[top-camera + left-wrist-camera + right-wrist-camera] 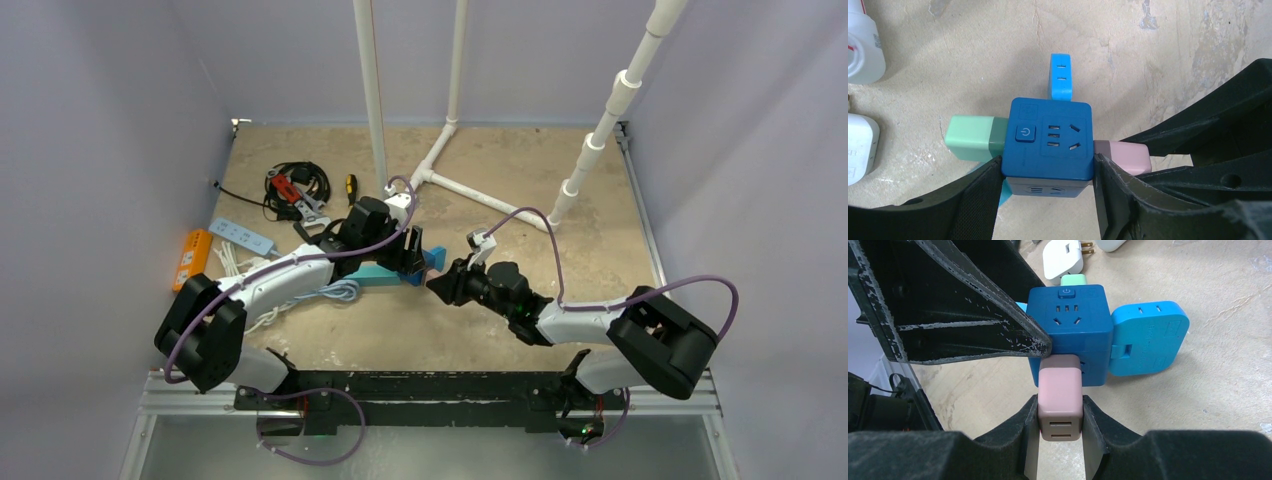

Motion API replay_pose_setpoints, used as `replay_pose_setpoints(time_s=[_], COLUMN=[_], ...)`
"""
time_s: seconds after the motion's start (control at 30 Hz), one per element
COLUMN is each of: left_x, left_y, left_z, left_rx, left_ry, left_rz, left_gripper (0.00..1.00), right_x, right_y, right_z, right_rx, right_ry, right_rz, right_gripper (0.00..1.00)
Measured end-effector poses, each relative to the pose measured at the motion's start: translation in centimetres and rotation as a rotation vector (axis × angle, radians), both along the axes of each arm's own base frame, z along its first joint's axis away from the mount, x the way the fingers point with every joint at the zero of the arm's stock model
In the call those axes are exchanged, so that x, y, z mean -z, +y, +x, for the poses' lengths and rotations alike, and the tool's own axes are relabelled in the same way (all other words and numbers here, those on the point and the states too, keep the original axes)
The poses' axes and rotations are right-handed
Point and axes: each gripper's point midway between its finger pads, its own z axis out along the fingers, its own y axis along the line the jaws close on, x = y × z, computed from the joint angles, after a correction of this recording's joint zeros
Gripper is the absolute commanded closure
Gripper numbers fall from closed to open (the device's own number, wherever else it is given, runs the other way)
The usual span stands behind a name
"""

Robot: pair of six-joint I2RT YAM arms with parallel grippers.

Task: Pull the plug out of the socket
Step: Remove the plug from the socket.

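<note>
A dark blue cube socket [1048,137] is held above the tan table, also seen in the right wrist view [1070,330] and from above [425,262]. A pink plug [1060,402] sticks out of its side, seated in the socket; it also shows in the left wrist view [1125,155]. A light blue adapter [1148,337] and a mint green plug [970,137] are plugged into other faces. My left gripper [1047,172] is shut on the cube's two sides. My right gripper [1060,415] is shut on the pink plug.
White chargers [860,145] lie left of the cube. A white power strip [242,237], an orange box [191,258], tangled black cables with a red tool [292,190] and a white cord [320,295] lie at the left. White PVC pipes [455,190] stand at the back.
</note>
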Motion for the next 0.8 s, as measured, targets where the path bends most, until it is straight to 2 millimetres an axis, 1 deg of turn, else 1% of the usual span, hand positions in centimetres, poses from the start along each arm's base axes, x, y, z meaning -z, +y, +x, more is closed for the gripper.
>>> replay_pose_setpoints(time_s=[0.13,0.33,0.6,0.8], left_x=[0.05,0.12,0.10,0.06], left_y=[0.01,0.14,0.17,0.18], left_z=[0.06,0.32,0.37,0.61], left_rx=[0.004,0.001,-0.002,-0.006], left_ry=[0.000,-0.006,-0.006,-0.007], left_rz=[0.007,0.018,0.020,0.020], left_gripper=[0.92,1.00,1.00,1.00], right_x=[0.12,0.27,0.32,0.17], right_y=[0.09,0.32,0.15,0.38], right_z=[-0.04,0.19,0.34,0.63], right_rx=[-0.004,-0.019,-0.019,0.001], right_ry=[0.005,0.012,0.021,0.034], right_rz=[0.003,0.022,0.025,0.022], right_gripper=[1.00,1.00,1.00,1.00])
